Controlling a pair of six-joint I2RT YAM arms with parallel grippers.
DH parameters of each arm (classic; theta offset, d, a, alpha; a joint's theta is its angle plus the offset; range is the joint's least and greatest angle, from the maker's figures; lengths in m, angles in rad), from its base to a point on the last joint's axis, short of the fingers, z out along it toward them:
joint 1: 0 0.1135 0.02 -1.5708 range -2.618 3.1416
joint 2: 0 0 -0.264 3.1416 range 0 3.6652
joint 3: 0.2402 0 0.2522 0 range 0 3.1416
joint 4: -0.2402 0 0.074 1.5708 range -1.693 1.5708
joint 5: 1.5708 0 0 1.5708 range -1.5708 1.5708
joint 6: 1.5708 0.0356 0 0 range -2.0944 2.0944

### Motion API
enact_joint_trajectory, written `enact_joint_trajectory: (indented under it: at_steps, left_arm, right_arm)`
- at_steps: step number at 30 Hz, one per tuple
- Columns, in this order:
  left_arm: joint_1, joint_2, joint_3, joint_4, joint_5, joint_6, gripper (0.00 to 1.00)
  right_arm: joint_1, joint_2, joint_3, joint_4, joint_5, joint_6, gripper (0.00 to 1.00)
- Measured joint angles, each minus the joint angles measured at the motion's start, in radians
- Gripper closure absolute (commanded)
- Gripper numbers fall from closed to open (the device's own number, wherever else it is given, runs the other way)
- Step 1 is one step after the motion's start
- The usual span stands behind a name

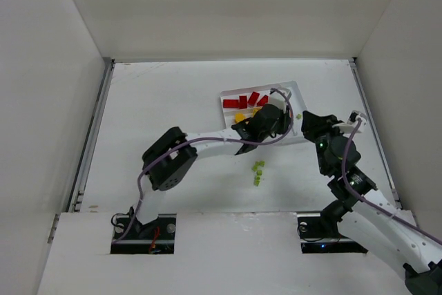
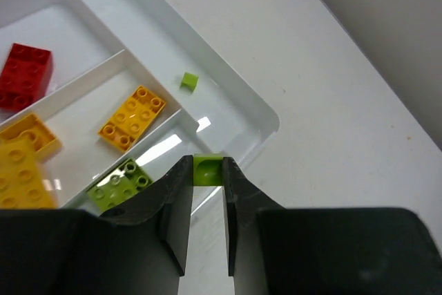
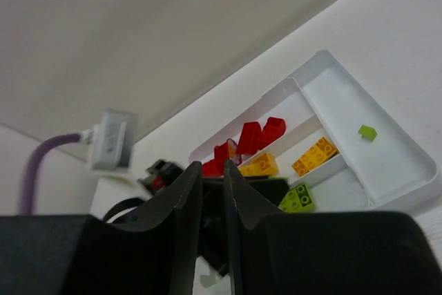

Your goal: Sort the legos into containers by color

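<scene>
Legos [image 3: 261, 136] lie partly sorted in a shallow white tray [image 2: 235, 112] on the table [image 1: 173, 94]. Red bricks [image 2: 26, 76] sit in one long slot, yellow-orange bricks [image 2: 132, 117] in the next and a lime-green brick [image 2: 119, 184] in the third. A tiny green cube [image 2: 188, 81] rests alone in the crosswise end slot. The left claw [image 2: 207, 170] pinches another lime-green cube [image 2: 207, 168] by two opposite flat sides, just above the tray's near corner where the green slot meets the end slot. The right claw [image 3: 213, 170] hangs beside the tray's right edge, its jaws slightly open with nothing visible between them. A few loose green pieces [image 1: 257, 168] wait on the table in front of the tray. Each piece looks to be light, rigid, smooth plastic, unlikely to crush but liable to squirt sideways out of a pinch. The small cubes seem to offer little to grip, so the safest hold is probably square across two flat faces, low and centred, away from the corners. The larger bricks likely take best across their narrow width.
</scene>
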State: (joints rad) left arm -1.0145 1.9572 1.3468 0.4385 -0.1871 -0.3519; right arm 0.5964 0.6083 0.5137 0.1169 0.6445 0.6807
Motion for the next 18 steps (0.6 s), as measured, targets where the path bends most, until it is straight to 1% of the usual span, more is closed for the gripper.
enact_joint_trajectory:
  at_steps: [4, 10, 12, 14, 16, 18]
  left_arm:
    - [0.008, 0.205, 0.212, -0.006, 0.008, -0.032, 0.82]
    - [0.02, 0.422, 0.449, -0.02, 0.009, -0.062, 0.78]
    - [0.022, 0.481, 0.528, -0.027, 0.006, -0.067, 0.71]
    - [0.022, 0.521, 0.584, -0.04, 0.0, -0.068, 0.58]
    - [0.022, 0.545, 0.618, -0.051, -0.005, -0.068, 0.48]
    - [0.022, 0.548, 0.627, -0.062, -0.009, -0.068, 0.42]
  right_arm:
    - [0.0, -0.043, 0.0, 0.0, 0.0, 0.001, 0.75]
    - [0.001, -0.109, 0.0, -0.02, -0.001, 0.012, 0.75]
    - [0.0, -0.133, 0.0, -0.031, -0.002, 0.016, 0.75]
    - [0.0, -0.156, 0.0, -0.042, -0.003, 0.019, 0.75]
    - [-0.002, -0.175, 0.0, -0.053, -0.008, 0.023, 0.75]
    - [-0.002, -0.185, -0.001, -0.06, -0.01, 0.027, 0.74]
